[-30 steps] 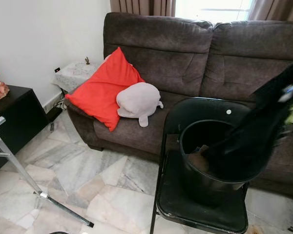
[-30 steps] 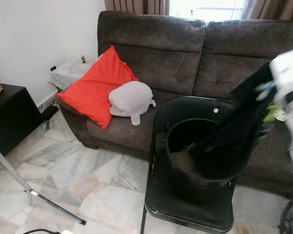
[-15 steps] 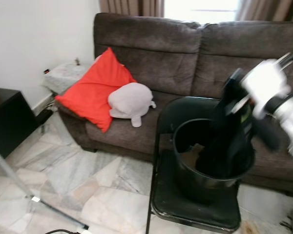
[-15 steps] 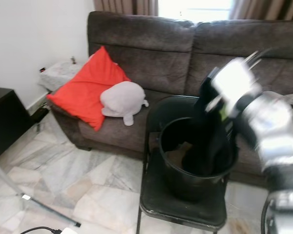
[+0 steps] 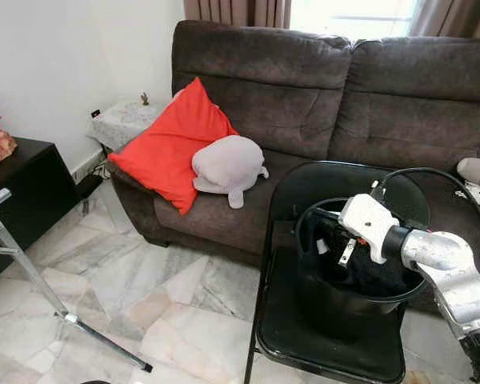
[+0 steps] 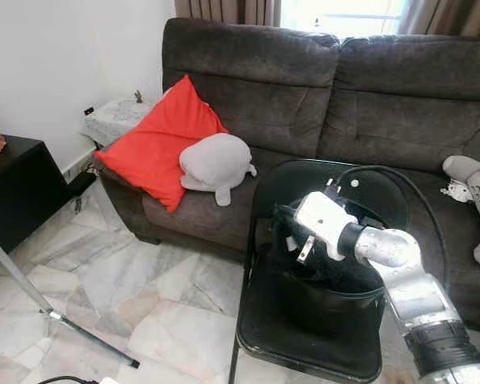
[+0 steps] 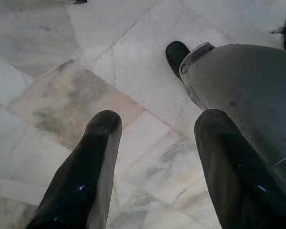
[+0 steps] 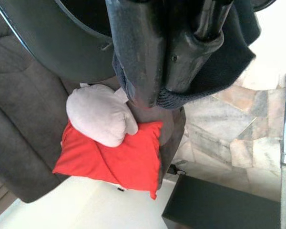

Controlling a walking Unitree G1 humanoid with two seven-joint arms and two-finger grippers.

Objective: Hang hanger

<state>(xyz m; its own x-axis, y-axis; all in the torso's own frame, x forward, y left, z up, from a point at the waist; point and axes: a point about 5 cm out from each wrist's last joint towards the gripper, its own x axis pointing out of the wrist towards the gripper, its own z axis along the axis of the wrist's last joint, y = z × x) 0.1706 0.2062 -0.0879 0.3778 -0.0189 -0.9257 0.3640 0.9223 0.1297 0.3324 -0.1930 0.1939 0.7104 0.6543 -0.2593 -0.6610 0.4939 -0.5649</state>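
A black bucket point(image 5: 336, 300) stands on a black folding chair point(image 5: 320, 352) in front of the sofa. A dark knitted garment point(image 5: 368, 272) lies bunched inside it. My right gripper point(image 5: 323, 230) reaches over the bucket's rim, and in the right wrist view the gripper point(image 8: 164, 93) is shut at the dark garment point(image 8: 229, 62). I cannot make out whether there is a hanger among the cloth. My left gripper point(image 7: 157, 124) hangs open above the marble floor, nothing between its fingers.
A dark brown sofa point(image 5: 320, 96) carries a red cushion point(image 5: 172, 148) and a grey plush toy point(image 5: 228, 166). A slanted metal stand point(image 5: 32, 276) rises at the left beside a black cabinet point(image 5: 20, 200). Marble floor point(image 5: 144, 296) lies open between stand and chair.
My right arm has come down from high at the right, and the dark garment that hung stretched from it now lies in the bucket. The camera shifted slightly.
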